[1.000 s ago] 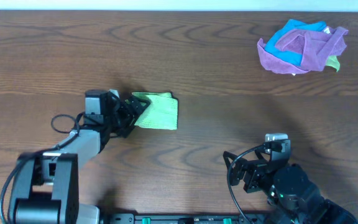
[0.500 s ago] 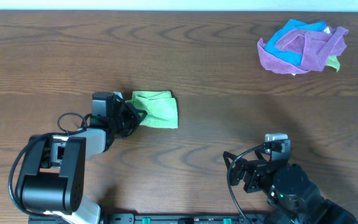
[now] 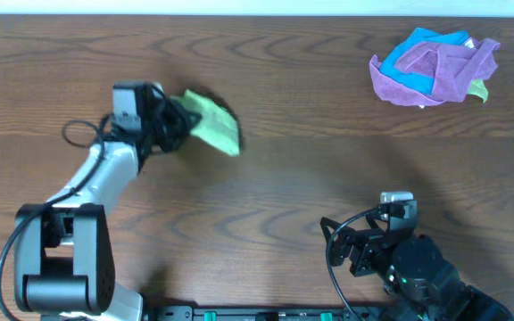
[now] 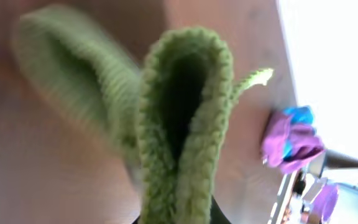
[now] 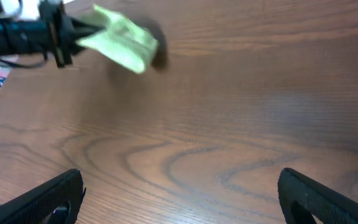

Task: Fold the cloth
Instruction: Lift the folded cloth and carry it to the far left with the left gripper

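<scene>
Cloth (image 3: 212, 123) bunched double, seemingly lifted off bench (image 3: 310, 178), far-left side. Left pincer (image 3: 179, 122) clamped on cloth's edge. Right pincer (image 5: 182, 194) gaping, empty, well apart.
Risk: small bite on thick doubled edge, so layers slip and fold drops open.
Left fingertips hidden behind cloth. Cloth blurred overhead, layer count unclear.

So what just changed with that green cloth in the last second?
The left gripper shut on the folded green cloth, lifted it off the table and swung it toward the far side. The right gripper stayed open near the front edge, and the purple and blue cloth pile did not move.
</scene>
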